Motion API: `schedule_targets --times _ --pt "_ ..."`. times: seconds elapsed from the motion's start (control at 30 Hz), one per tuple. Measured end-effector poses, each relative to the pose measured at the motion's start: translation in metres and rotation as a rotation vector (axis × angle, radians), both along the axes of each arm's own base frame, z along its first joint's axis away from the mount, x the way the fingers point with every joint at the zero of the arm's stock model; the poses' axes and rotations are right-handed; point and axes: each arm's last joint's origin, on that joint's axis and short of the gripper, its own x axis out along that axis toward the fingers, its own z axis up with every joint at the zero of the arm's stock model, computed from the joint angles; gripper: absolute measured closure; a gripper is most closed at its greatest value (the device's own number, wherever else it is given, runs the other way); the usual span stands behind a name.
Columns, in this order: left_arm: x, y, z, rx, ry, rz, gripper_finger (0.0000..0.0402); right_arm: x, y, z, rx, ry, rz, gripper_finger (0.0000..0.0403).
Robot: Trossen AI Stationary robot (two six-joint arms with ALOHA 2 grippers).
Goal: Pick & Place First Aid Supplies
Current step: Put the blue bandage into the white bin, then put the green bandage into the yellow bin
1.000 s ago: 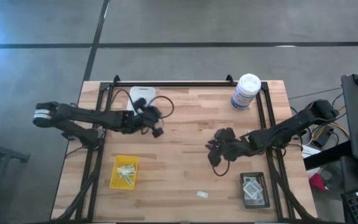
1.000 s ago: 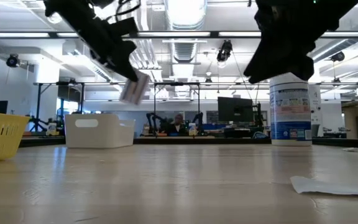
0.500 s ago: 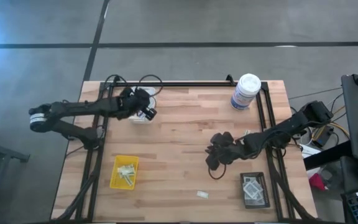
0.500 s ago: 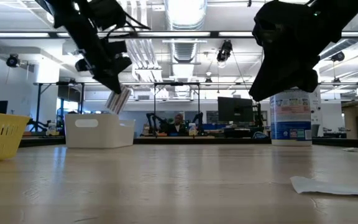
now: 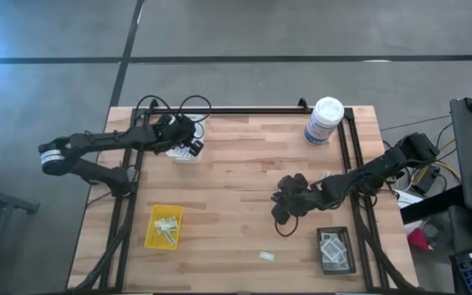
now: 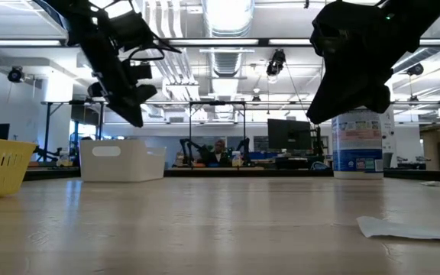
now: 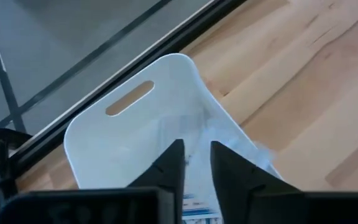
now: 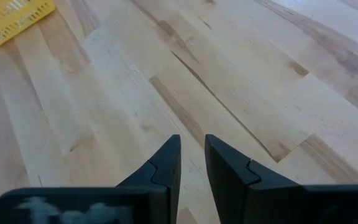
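Note:
My left gripper (image 5: 188,147) (image 7: 196,163) hangs open over the white tray (image 7: 135,124) (image 6: 121,160) at the far left, with nothing between its fingers. Inside the tray, below the fingers, lie a blue-printed packet (image 7: 197,205) and a pale blurred one (image 7: 229,134). My right gripper (image 5: 283,215) (image 8: 191,158) hovers above bare wood right of centre, its fingers a narrow gap apart and holding nothing. One white packet (image 5: 266,256) (image 6: 407,227) lies flat on the table near the front edge.
A yellow tray (image 5: 151,236) (image 8: 14,22) with pale strips stands front left. A black tray (image 5: 349,254) with white squares stands front right. A tall white canister (image 5: 324,120) (image 6: 356,141) stands far right. Dark rails run along both table sides.
My left gripper has swung toward the table's far left corner, from the open wood to above the white tray, carrying a pale packet that hung below its fingers. That packet no longer hangs there: the gripper has let it go over the tray.

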Motion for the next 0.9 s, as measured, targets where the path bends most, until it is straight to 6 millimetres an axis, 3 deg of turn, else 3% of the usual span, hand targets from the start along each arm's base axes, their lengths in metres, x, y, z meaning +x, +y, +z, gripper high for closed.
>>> schedule_targets --times 0.23,0.47,0.63,0.9 --pt "0.0 0.004 0.01 0.085 0.018 0.053 0.0295 -0.001 0.0 0.002 0.015 0.001 0.012 0.0327" --pt "0.008 -0.003 0.025 0.028 -0.054 -0.105 0.0294 -0.02 -0.006 0.015 0.082 0.044 -0.054 0.0331" --pt "0.022 -0.022 0.026 -0.058 -0.144 -0.327 0.0294 -0.04 -0.014 0.02 0.136 0.116 -0.189 0.0339" --pt "0.042 -0.067 0.034 -0.03 -0.264 -0.538 0.0294 -0.063 -0.022 0.019 0.166 0.282 -0.312 0.0341"
